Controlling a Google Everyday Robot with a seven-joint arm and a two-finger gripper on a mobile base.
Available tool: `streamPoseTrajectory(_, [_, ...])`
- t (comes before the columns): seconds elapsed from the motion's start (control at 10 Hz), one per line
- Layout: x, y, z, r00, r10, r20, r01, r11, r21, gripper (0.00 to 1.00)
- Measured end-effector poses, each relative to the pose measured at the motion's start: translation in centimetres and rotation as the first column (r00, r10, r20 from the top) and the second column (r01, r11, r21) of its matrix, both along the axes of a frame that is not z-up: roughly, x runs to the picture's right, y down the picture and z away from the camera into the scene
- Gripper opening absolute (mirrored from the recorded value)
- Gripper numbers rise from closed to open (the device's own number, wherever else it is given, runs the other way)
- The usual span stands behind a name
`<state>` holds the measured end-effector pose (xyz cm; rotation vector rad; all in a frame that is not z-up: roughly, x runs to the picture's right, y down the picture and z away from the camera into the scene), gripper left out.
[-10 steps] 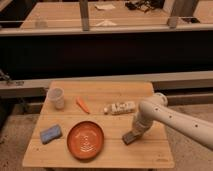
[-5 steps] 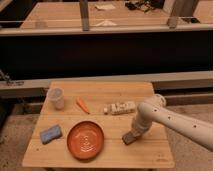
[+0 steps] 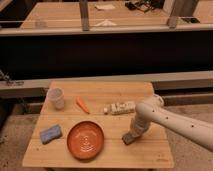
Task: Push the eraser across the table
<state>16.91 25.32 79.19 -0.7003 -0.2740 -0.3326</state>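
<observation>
Gripper is seen low at the near right of the table, tip down at or just above the wood. Contact cannot be confirmed. Whether it is released or clenched cannot be told, nor whether anything is held in it.

Where the eraser is cannot be told for certain from shape and colour only. A blue block lies flat, close to the left edge and well apart from the gripper.

Key relation: the blue block lies directly left of the gripper, at about the same depth on the table. The orange plate sits between them, so a straight sweep leftward is blocked.

The blue block's long axis runs roughly left to right, with the right end turned slightly toward the far side.

Other items noted:
- A pale cup stands far left.
- A carrot-like orange piece lies right of the cup.
- A white elongated item lies just beyond the gripper.

A route over or around the plate is judged necessary for any push leftward.
</observation>
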Motion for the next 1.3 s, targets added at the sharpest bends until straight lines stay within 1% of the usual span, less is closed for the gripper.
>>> streamPoseTrajectory(0.2, [-0.1, 0.0, 0.0, 1.0, -0.001, 0.001, 0.001, 1.0, -0.001, 0.25])
streamPoseTrajectory(0.3, [-0.2, 0.0, 0.0, 1.0, -0.012, 0.006, 0.012, 0.9999, -0.002, 0.25])
streamPoseTrajectory(0.5, [-0.4, 0.0, 0.0, 1.0, -0.021, 0.014, 0.021, 0.9998, -0.003, 0.3])
streamPoseTrajectory(0.7, [-0.5, -0.1, -0.1, 1.0, -0.024, 0.016, 0.024, 0.9997, -0.003, 0.3])
streamPoseTrajectory(0.9, [-0.8, 0.0, 0.2, 0.999, -0.04, 0.023, 0.04, 0.9992, -0.005, 0.3])
streamPoseTrajectory(1.1, [-0.8, -0.2, 0.0, 0.999, -0.04, 0.026, 0.04, 0.9992, -0.006, 0.3])
streamPoseTrajectory(1.3, [-1.3, -0.2, 0.2, 0.997, -0.062, 0.037, 0.062, 0.998, -0.01, 0.3])
